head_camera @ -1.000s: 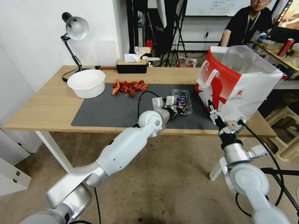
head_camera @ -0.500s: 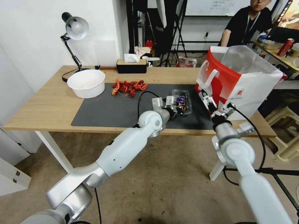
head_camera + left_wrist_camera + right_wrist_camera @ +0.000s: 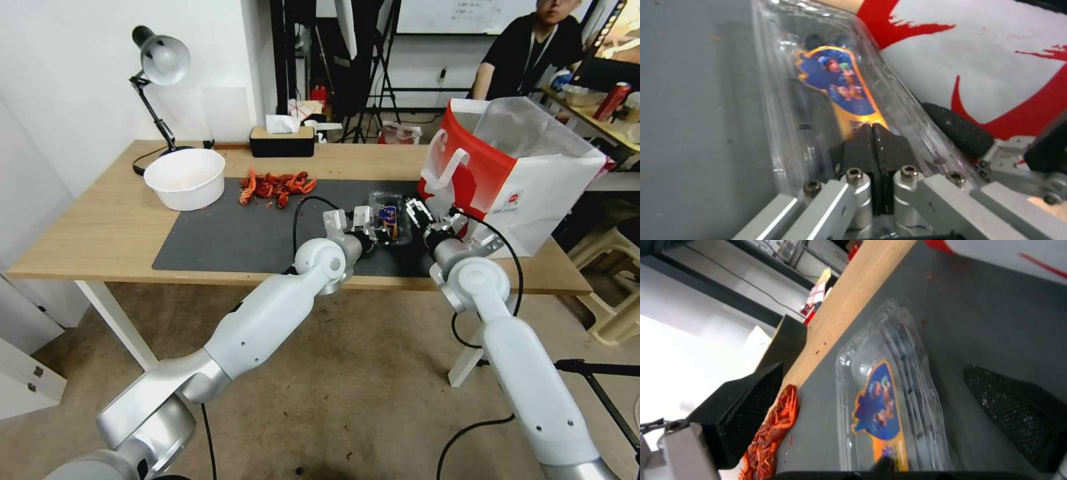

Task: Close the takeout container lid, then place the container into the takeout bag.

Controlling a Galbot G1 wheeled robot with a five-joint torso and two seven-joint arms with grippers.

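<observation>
The takeout container (image 3: 395, 201) lies flat on the dark mat (image 3: 253, 233), just left of the red-and-white takeout bag (image 3: 513, 173). Its clear lid (image 3: 835, 80) is down and carries a blue and orange label. My left gripper (image 3: 378, 233) is shut, and its joined fingertips (image 3: 873, 135) press on the lid's near end. At the container's bag side my right gripper (image 3: 417, 212) stands open. In the right wrist view the container (image 3: 889, 400) lies between that gripper's two black pads (image 3: 751, 406).
A white bowl (image 3: 185, 177) and a pile of red crayfish (image 3: 277, 187) sit at the mat's far left. A desk lamp (image 3: 160, 61) and a tissue box (image 3: 281, 141) stand at the back. The bag stands upright and open at the table's right end.
My right arm swung left from the bag's front to the container's right side. The left gripper stayed on the lid.
</observation>
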